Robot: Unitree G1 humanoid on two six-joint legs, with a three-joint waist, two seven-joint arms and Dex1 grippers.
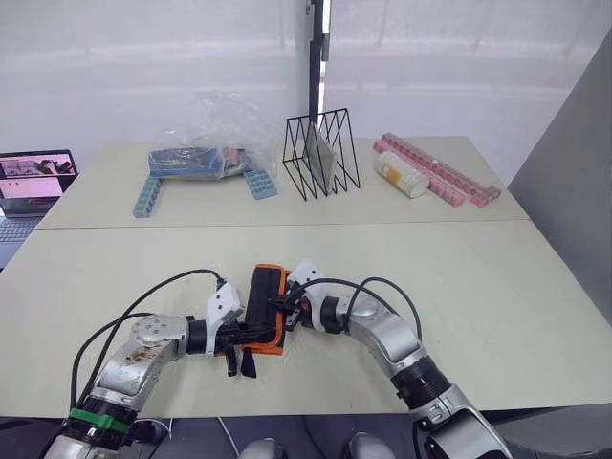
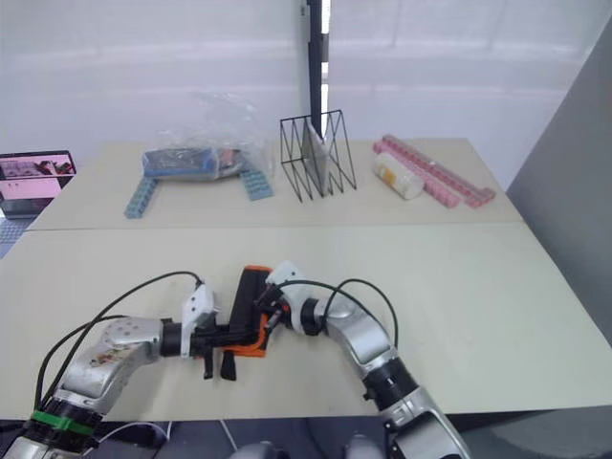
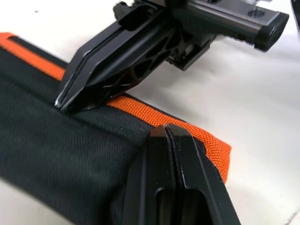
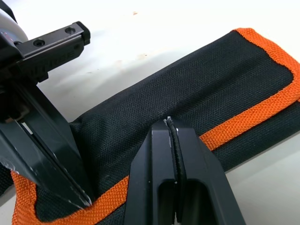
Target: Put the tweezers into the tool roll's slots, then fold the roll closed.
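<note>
Left eye view: tool roll (image 1: 267, 308) lies folded near the surface's (image 1: 497, 306) front edge, both claws on it. Left claw (image 3: 167, 133) and right claw (image 4: 170, 123) look closed, pressing fabric. Folding step, I'd say; next, tying off.

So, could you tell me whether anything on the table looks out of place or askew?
Nothing stands out. The black fabric tool roll with orange trim lies folded flat on the beige table, with the left tool and right tool both shut, pressing on it.
</note>
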